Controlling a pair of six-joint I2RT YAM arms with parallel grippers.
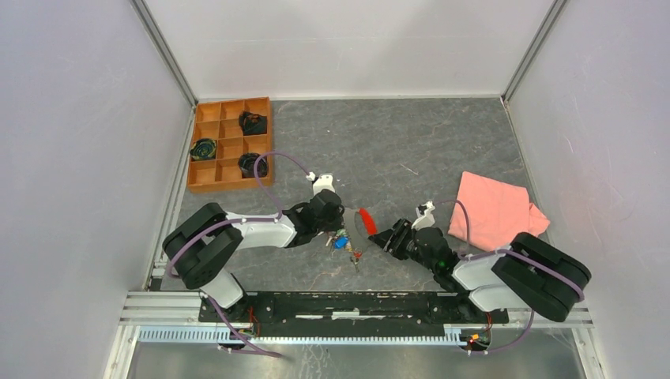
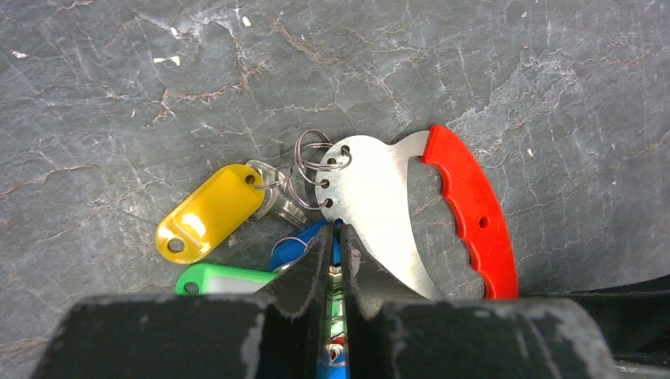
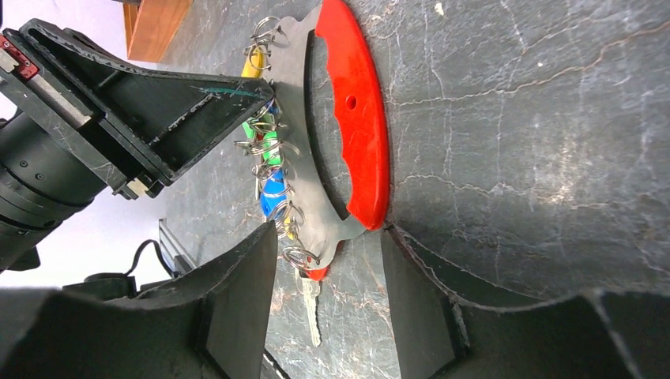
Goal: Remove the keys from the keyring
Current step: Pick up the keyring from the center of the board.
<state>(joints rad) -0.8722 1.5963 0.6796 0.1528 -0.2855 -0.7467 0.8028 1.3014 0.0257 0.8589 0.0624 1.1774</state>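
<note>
- Closest to us, the left gripper (image 2: 338, 237) is clenched to a slit. Its two fingers pinch into the keys (image 2: 209, 213), and blue and green show between the jaws.
- We count three coloured heads just ahead of it: one yellow, one green, one blue. The right wrist view adds one red.
- Their small rings hang from the one keyring (image 2: 371, 197), a metal crescent with a red grip, lying flat at those fingertips.
- Our right gripper (image 3: 328, 237) is released, its two fingers straddling the crescent's end.
- Off to its right lies one pink cloth (image 1: 494, 209). Far beyond the left gripper sits one wooden tray (image 1: 229, 188) of twelve compartments, three holding dark items.
</note>
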